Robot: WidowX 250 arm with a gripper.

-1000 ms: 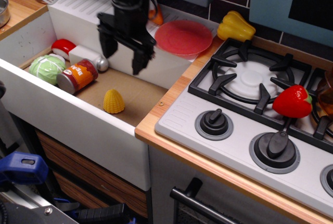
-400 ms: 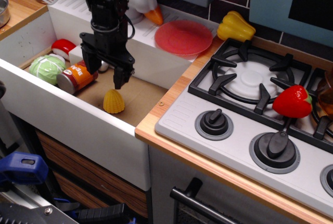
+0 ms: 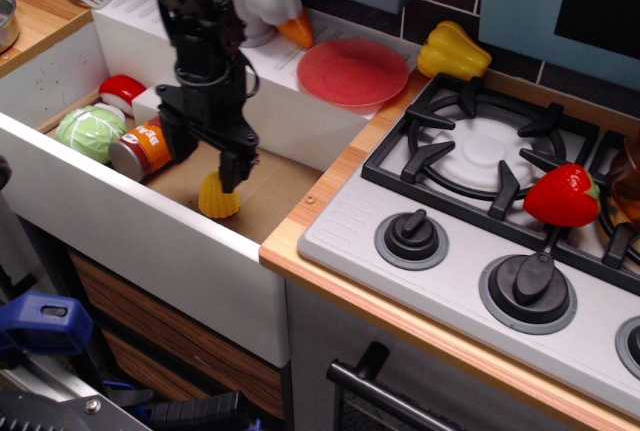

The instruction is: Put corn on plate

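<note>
The small yellow corn [image 3: 216,198] lies on the brown floor of the white sink [image 3: 130,221]. My black gripper [image 3: 203,161] is low in the sink, right over the corn. Its jaws are open, with one fingertip [image 3: 231,169] touching or just above the corn's top and the other towards the soup can. The corn's upper part is hidden by that fingertip. The flat round red plate [image 3: 353,72] lies on the white ledge behind the sink, to the right of the arm, with nothing on it.
In the sink's left part are an orange soup can [image 3: 146,146], a green cabbage [image 3: 89,132] and a red-and-white item [image 3: 122,92]. A yellow bell pepper [image 3: 452,51] sits by the plate. A red pepper [image 3: 562,196] lies on the stove [image 3: 480,151]. The faucet's orange tip [image 3: 298,29] is behind.
My gripper moved left from near the plate and came down into the sink. It now stands right over the corn. The corn has not moved.
</note>
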